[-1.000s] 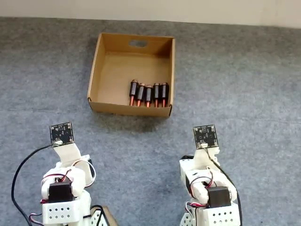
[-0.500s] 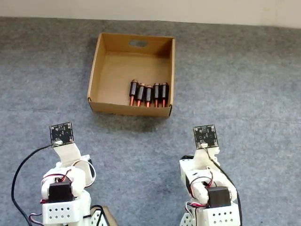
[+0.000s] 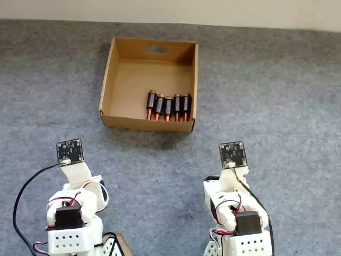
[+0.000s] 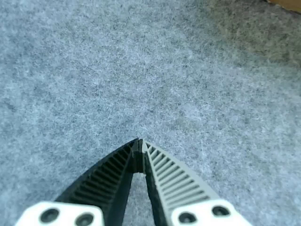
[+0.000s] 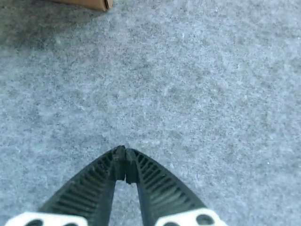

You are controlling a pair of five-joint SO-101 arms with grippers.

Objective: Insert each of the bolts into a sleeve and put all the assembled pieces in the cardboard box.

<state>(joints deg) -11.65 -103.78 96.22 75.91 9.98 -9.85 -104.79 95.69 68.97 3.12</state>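
An open cardboard box (image 3: 111,80) sits on grey carpet at the middle back. Several black sleeves with copper bolts (image 3: 168,106) lie side by side inside it, near its front right corner. Both arms are folded back at the near edge, well short of the box. My left gripper (image 4: 139,143) is shut with nothing in it, its tips just above bare carpet. My right gripper (image 5: 125,151) is likewise shut and empty over the carpet. A corner of the box (image 5: 89,4) shows at the edge of the right wrist view.
Grey carpet (image 3: 277,96) spreads all round the box, with open room on both sides. The left arm's base (image 3: 72,224) and the right arm's base (image 3: 237,224) stand at the near edge. A pale wall strip runs along the back.
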